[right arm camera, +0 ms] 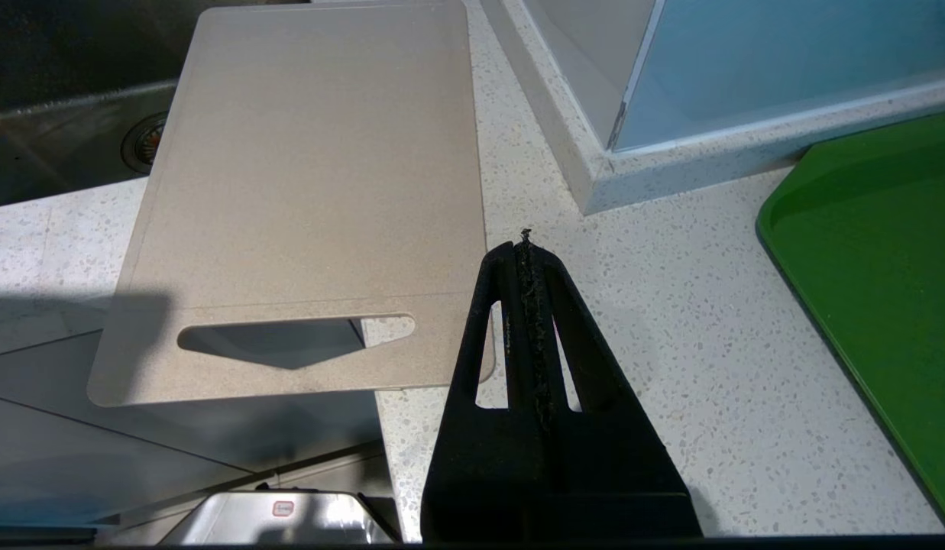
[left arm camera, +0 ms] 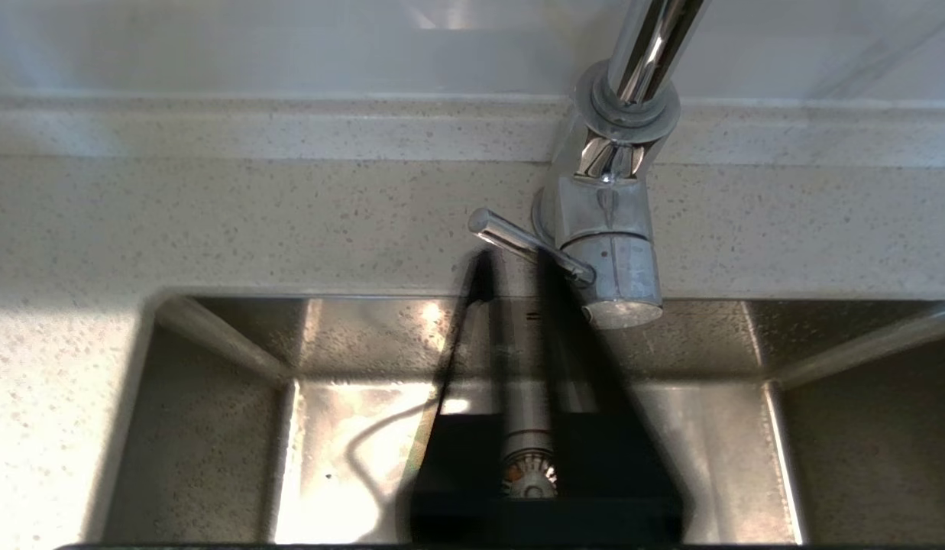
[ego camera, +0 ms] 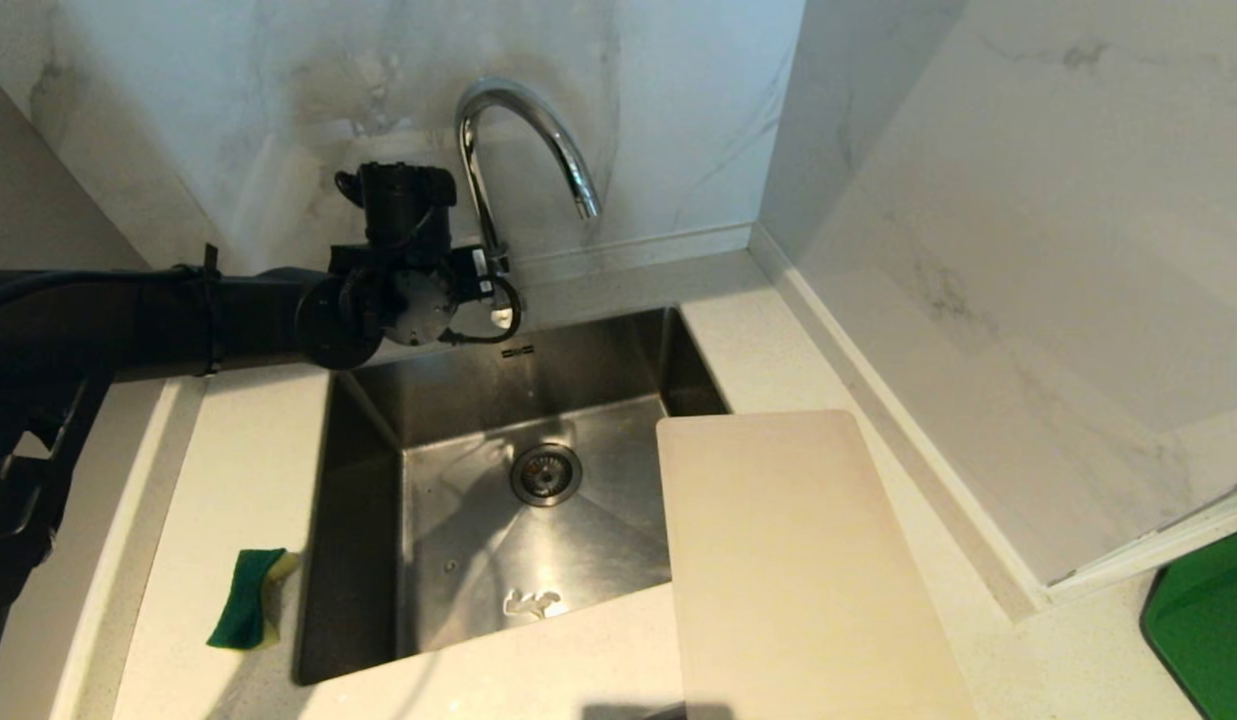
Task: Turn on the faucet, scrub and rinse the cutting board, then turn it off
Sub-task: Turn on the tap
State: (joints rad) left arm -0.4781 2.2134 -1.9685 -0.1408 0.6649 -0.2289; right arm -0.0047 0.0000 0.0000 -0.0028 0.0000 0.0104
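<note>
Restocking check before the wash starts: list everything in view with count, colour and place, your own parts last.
faucet: one, chrome, behind the sink at the wall.
sink: one, steel, set in the counter, drain in its floor.
board: one, cream, on the counter right of the sink, its left edge overhanging the basin.
sponge: one, green and yellow, at the sink's left rim.
tray: one, green, far right on the counter.
counter: one, speckled white.
left hand: one, black, at the faucet's lever.
right hand: one, black, shut, above the counter beside the board's slot end.
</note>
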